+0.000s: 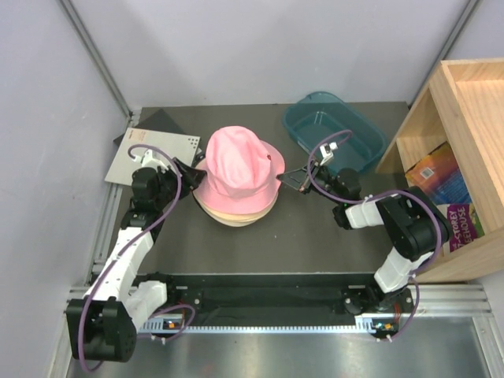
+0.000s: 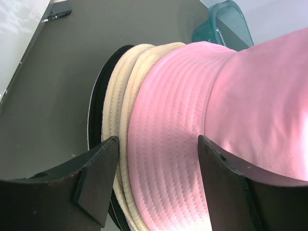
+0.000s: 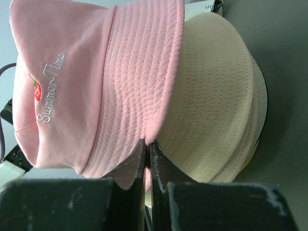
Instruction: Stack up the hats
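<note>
table (image 1: 315, 236): dark, with a teal tub (image 1: 335, 130) at the far edge, just right of the work.

stack: all hats seen sit in one pile at mid-table, between the two arms. crowns up, brims down, so the pile's axis is vertical. the brims are roundish and i see no clear long axis.

pink hat (image 1: 235, 165): on top, sitting slightly to the far side, so lower brims show at the near edge. its embroidered side faces the right arm.

cream hats (image 1: 236, 214): under the pink one, with two or more brims showing; exact count unclear.

black hat (image 2: 96, 110): at the bottom, only a rim visible on the left side.

left gripper (image 2: 156, 144): open, jaws astride the left edge of the brims, one by the black and cream rims, one over the pink brim. nothing clamped.

right gripper (image 3: 147, 159): closed at the right edge of the pink brim. a pink sliver shows between the tips, so it looks pinched on that brim.

judgement: stacking looks essentially done. the pile lies to the right of the left gripper and to the left of the right gripper, both about equally near. any clearing move should go outward, along the table.
</note>
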Robot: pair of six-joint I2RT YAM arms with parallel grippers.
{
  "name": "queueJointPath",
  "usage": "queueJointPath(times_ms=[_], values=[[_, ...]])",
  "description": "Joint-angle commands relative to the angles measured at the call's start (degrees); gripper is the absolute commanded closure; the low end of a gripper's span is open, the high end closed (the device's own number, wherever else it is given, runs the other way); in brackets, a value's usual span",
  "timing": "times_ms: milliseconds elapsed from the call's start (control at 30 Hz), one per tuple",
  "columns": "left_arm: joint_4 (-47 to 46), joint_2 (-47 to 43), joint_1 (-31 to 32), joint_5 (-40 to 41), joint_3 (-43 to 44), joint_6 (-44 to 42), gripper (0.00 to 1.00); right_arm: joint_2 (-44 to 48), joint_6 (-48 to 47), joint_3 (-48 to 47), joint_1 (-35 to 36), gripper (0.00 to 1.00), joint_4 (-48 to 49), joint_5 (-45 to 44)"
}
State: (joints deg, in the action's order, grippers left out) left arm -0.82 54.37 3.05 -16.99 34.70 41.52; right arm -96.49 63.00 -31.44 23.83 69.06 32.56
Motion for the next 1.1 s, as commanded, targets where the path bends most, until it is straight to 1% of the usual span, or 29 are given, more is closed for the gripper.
queueJointPath(times_ms=[0,133,200,233,267,367,400,567,700,733,800,1067], values=[[2.0,-0.1,0.2,-0.4,-0.9,1.4,0.3,2.0,-1.4,0.9,0.9,1.0,1.2,0.7],[3.1,0.3,0.2,0.0,-1.0,1.1,0.3,2.2,-1.4,1.1,1.0,1.0,1.0,0.7],[1.9,0.5,0.2,-1.7,-1.6,2.0,0.35,2.3,-1.5,1.0,1.0,1.0,0.7,0.7],[-1.0,0.5,0.2,-2.2,-2.0,2.5,0.37,2.2,-1.5,1.0,1.0,1.0,0.5,0.7],[-2.1,0.4,0.2,-3.0,-2.9,3.1,0.43,2.3,-1.6,1.0,1.0,1.0,0.4,0.7],[-5.2,0.9,0.2,-4.4,-4.0,5.0,0.51,2.1,-1.6,1.1,1.0,1.0,0.1,0.4],[-5.4,1.2,0.2,-4.5,-4.0,5.2,0.58,2.2,-1.7,1.1,1.0,1.0,0.0,0.3],[-6.1,2.5,0.2,-5.2,-4.3,5.9,0.69,1.8,-1.6,1.1,1.2,1.0,-0.4,0.0],[-8.0,3.0,0.2,-5.6,-5.2,6.9,0.85,1.7,-1.6,1.4,1.6,1.0,-0.7,-0.4],[-8.1,3.2,0.2,-5.5,-5.4,6.9,0.92,1.7,-1.7,1.5,1.5,1.0,-0.8,-0.6],[-8.7,3.8,0.2,-5.2,-5.8,7.0,0.99,1.6,-1.7,2.0,1.6,1.0,-1.0,-1.0],[-11.1,8.2,0.2,-3.5,-5.7,6.4,1.0,1.7,-0.5,6.1,2.0,1.0,-1.6,-3.5]])
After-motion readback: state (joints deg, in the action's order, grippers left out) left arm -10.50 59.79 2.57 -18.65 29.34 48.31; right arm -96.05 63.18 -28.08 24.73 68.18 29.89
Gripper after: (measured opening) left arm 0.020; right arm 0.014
